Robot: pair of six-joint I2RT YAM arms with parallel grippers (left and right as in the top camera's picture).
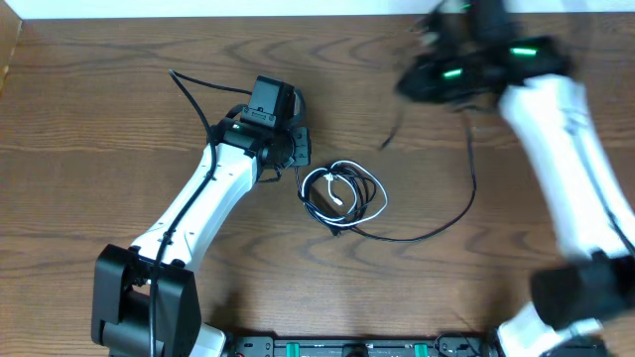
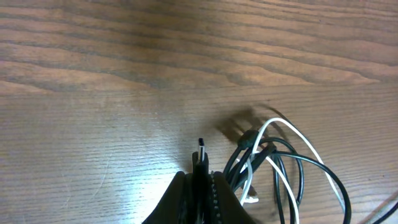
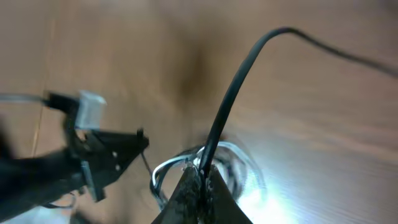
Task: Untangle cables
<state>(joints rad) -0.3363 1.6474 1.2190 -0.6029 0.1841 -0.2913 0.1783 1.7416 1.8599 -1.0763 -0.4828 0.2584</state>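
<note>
Left gripper (image 2: pixel 200 179): clamped on black plug end (image 2: pixel 201 150) beside cable coil (image 1: pixel 343 194) on tabletop (image 1: pixel 109 109). Right gripper (image 3: pixel 200 175): pinching long black cable (image 3: pixel 236 87).

even light, motion-blurred right wrist view

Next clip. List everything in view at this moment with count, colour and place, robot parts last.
table: one, brown wood, under everything.
black cables: number unclear, black; coiled mid-table, one strand running right and up to the right gripper.
white cable: one, white, looped through the black coil.
plug: one, black, between the left gripper's fingers.
left arm: one, white and black, a black wire along it; left gripper shut on the plug.
right arm: one, white, blurred; right gripper shut on one of the black cables.
</note>
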